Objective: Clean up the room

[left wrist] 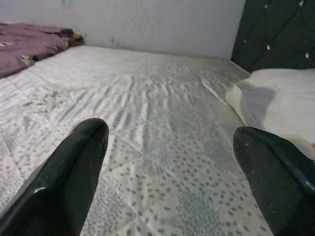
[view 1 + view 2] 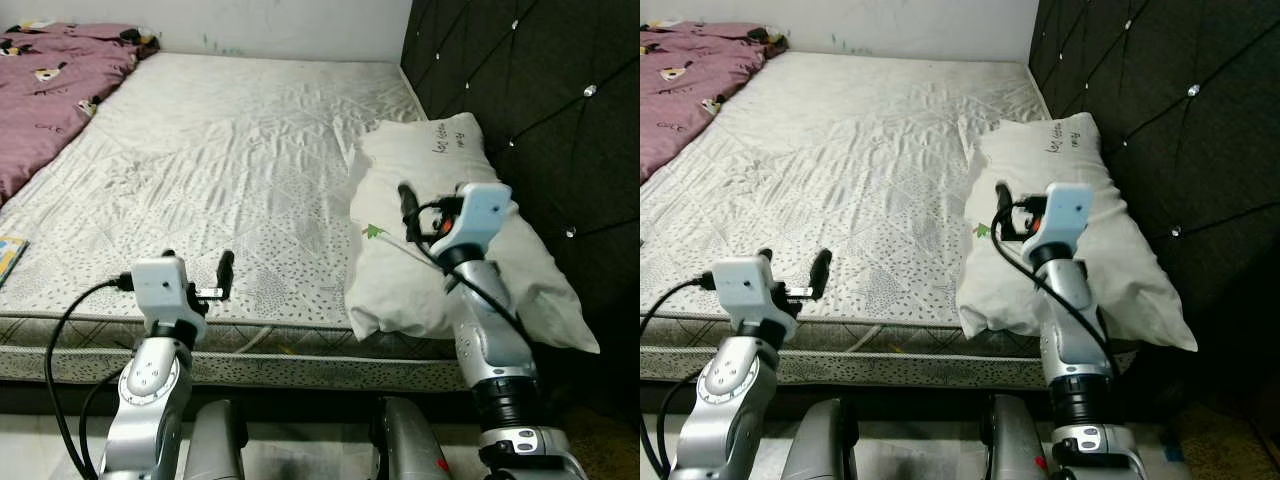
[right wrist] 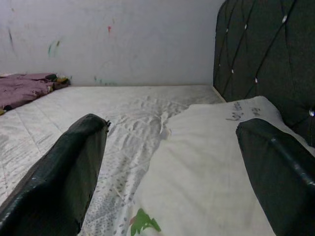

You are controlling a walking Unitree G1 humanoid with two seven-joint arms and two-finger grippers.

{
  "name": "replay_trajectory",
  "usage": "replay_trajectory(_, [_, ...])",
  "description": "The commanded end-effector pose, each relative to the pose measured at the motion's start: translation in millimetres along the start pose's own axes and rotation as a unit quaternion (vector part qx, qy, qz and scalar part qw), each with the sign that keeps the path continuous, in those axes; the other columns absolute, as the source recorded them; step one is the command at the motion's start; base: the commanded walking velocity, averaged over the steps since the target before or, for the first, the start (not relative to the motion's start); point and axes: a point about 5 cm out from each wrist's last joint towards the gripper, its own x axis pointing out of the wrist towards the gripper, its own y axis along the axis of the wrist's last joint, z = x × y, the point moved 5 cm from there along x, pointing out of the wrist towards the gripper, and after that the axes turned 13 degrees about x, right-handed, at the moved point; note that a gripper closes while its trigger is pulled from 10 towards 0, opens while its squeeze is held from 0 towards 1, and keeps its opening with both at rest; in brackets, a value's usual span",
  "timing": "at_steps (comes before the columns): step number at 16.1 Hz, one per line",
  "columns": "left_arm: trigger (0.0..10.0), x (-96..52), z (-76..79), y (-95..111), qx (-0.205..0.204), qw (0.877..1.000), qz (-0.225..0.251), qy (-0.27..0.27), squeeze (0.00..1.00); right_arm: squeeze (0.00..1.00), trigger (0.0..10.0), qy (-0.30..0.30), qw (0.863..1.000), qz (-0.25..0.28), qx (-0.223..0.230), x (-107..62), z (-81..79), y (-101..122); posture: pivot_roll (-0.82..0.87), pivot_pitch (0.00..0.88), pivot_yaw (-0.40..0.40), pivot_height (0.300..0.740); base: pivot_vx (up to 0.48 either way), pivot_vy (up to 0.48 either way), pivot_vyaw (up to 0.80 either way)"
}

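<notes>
The pillow (image 2: 450, 235) lies on the bed (image 2: 230, 170) along the side next to the dark tufted headboard (image 2: 540, 110), its near end hanging a little past the mattress edge. It looks soft, light and floppy, likely to sag and fold if lifted by 1 corner, so a hold across a bunched edge or with both grippers at opposite sides seems wiser. The right gripper (image 3: 172, 172) hovers just above the pillow's near part, its 2 fingers spread wide with nothing between them. The left gripper (image 1: 167, 177) hovers well above the near edge of the bare mattress, well apart from the pillow, fingers likewise spread and empty. A purple blanket (image 2: 50, 90) is rumpled at the far left corner, and a small colourful flat item (image 2: 8, 255), perhaps a book, lies at the left edge. Nothing blocks the pillow; the headboard close beside it limits room on that side.
</notes>
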Motion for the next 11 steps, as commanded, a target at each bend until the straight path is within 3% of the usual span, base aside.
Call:
replay_trajectory(1, [10.0, 3.5, -2.7, 4.1, 0.001, 1.000, 0.013, 0.008, 0.00, 0.00, 10.0, 0.009, 1.000, 0.022, 0.004, 4.0, -5.2, 16.2, 0.02, 0.000, -0.022, 0.585, 0.000, 0.000, 0.00])
replay_trajectory(7, [10.0, 13.7, -7.4, 7.6, 0.003, 0.999, 0.031, 0.013, 0.00, 0.00, 10.0, 0.014, 0.999, 0.035, 0.012, 12.4, -12.7, 26.4, 0.01, 0.000, -0.009, 0.650, 0.000, 0.000, 0.00])
replay_trajectory(11, [10.0, 21.2, -1.3, 9.0, 0.002, 0.999, 0.036, 0.005, 0.00, 0.00, 10.0, 0.008, 0.999, 0.041, 0.009, 12.8, -9.8, 28.4, 0.01, 0.000, 0.013, 0.696, 0.000, 0.000, 0.00])
